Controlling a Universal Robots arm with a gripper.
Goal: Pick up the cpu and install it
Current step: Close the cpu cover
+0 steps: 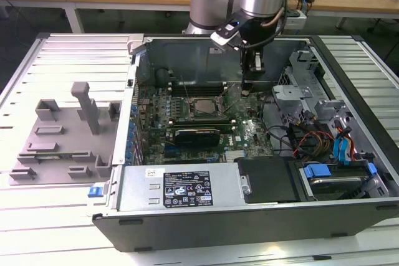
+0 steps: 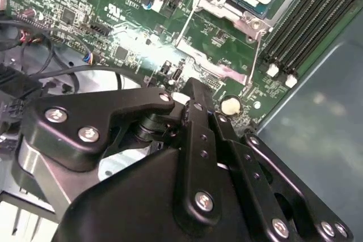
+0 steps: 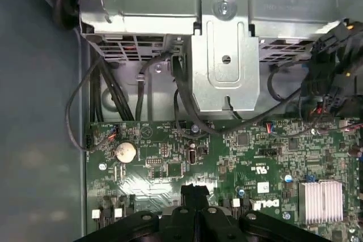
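silvery cpu [image 1: 201, 107] already lies flat in its socket [image 2: 235, 18] on the board [image 1: 249, 132]; we see our pincer [image 1: 247, 90] to the exterior view's right of it, closed, holding nothing.

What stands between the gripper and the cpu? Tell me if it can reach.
Likely yes: the cpu lies uncovered on the motherboard, the gripper hangs close beside it, and only the socket's raised load plate and levers stand between them.

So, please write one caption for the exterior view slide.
Gripper low over the motherboard in the open computer case, beside the cpu lying in its socket.
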